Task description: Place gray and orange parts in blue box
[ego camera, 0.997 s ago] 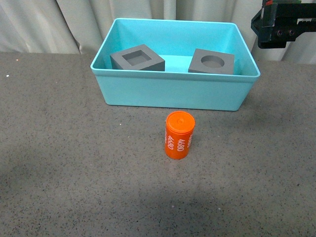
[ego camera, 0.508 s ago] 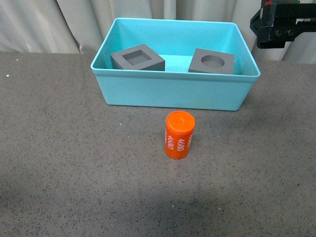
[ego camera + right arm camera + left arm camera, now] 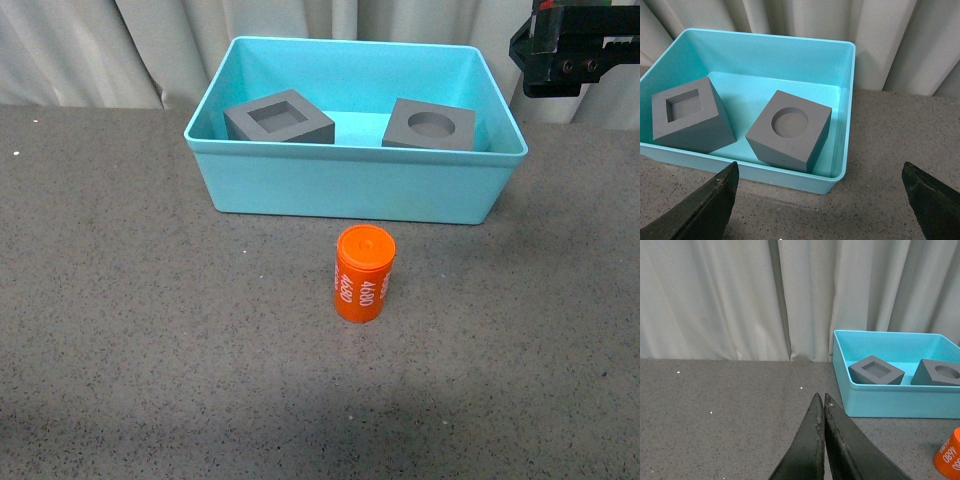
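Observation:
The blue box (image 3: 350, 190) stands at the back middle of the table. Inside it lie the gray cube with a square recess (image 3: 278, 117) on the left and the gray cube with a round recess (image 3: 430, 125) on the right; both also show in the right wrist view, square recess (image 3: 687, 115) and round recess (image 3: 790, 130). The orange cylinder (image 3: 363, 273) stands upright on the table in front of the box. My right gripper (image 3: 822, 187) is open, held high by the box's near right corner. My left gripper (image 3: 821, 399) is shut and empty, left of the box (image 3: 880, 402).
The table (image 3: 120, 330) is dark speckled gray. Pale curtains (image 3: 100, 50) hang close behind the box. Part of the right arm (image 3: 575, 50) shows at the upper right of the front view. The orange cylinder's edge (image 3: 950, 455) shows in the left wrist view.

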Action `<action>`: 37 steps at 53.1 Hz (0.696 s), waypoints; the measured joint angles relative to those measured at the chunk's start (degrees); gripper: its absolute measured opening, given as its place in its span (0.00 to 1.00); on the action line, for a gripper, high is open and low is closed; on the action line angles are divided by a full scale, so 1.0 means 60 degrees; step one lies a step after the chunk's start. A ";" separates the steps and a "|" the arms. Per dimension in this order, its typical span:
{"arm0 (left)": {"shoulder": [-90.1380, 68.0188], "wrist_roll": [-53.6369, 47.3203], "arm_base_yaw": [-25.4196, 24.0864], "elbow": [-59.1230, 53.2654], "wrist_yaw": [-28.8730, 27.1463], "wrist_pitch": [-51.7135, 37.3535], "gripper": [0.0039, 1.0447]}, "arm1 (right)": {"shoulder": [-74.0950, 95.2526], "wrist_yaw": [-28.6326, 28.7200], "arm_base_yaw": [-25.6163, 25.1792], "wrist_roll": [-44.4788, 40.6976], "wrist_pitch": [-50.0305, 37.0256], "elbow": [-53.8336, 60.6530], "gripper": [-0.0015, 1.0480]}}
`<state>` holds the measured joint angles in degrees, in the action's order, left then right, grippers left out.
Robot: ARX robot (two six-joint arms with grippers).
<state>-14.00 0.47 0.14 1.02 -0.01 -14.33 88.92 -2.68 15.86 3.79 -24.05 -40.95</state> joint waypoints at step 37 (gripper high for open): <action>0.2288 -0.0004 0.0000 0.0004 0.0004 0.2375 0.49 | -0.0011 0.0000 0.0000 -0.0004 0.0000 0.0004 0.91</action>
<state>-0.27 0.45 0.14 1.04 0.01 -0.08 88.86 -2.68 15.86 3.77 -24.05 -40.93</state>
